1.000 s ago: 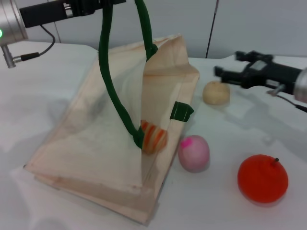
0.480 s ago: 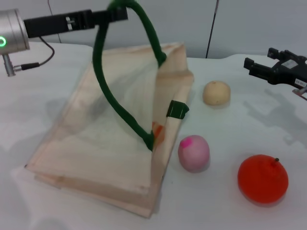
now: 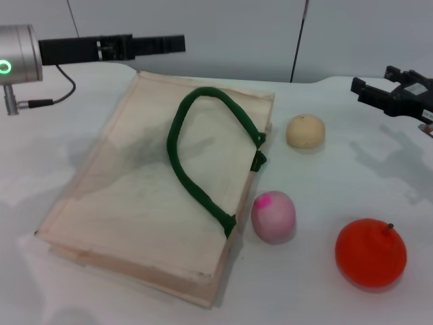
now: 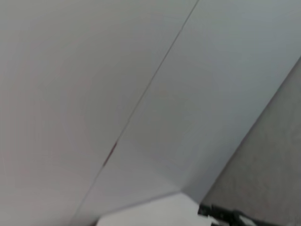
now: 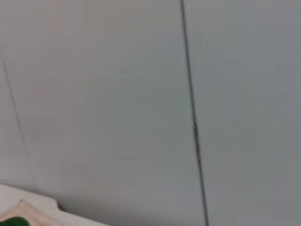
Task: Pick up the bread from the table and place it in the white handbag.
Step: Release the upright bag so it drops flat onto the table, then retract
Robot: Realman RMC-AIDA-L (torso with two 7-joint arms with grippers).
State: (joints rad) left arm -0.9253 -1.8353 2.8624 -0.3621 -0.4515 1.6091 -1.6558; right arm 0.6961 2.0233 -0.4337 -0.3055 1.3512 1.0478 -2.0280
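The white handbag [image 3: 128, 203] lies flat on the table [image 3: 318, 298], its dark green handle [image 3: 193, 179] slack on top of it. The bread is hidden and shows in no view. My left gripper [image 3: 177, 44] hangs above the bag's far edge, empty, holding nothing. My right gripper [image 3: 379, 84] is open and empty at the far right, above the table and well apart from the bag. A corner of the bag shows in the right wrist view [image 5: 19, 217].
A plain beige bun [image 3: 305, 131] sits right of the bag's far corner. A pink-topped ball [image 3: 273, 217] lies against the bag's right edge. A red-orange fruit [image 3: 371, 252] sits at the front right. A wall stands behind the table.
My left gripper has let go of the green handle, which fell onto the bag. The bag's raised side has dropped flat and covers the bread. My right gripper drew back to the right.
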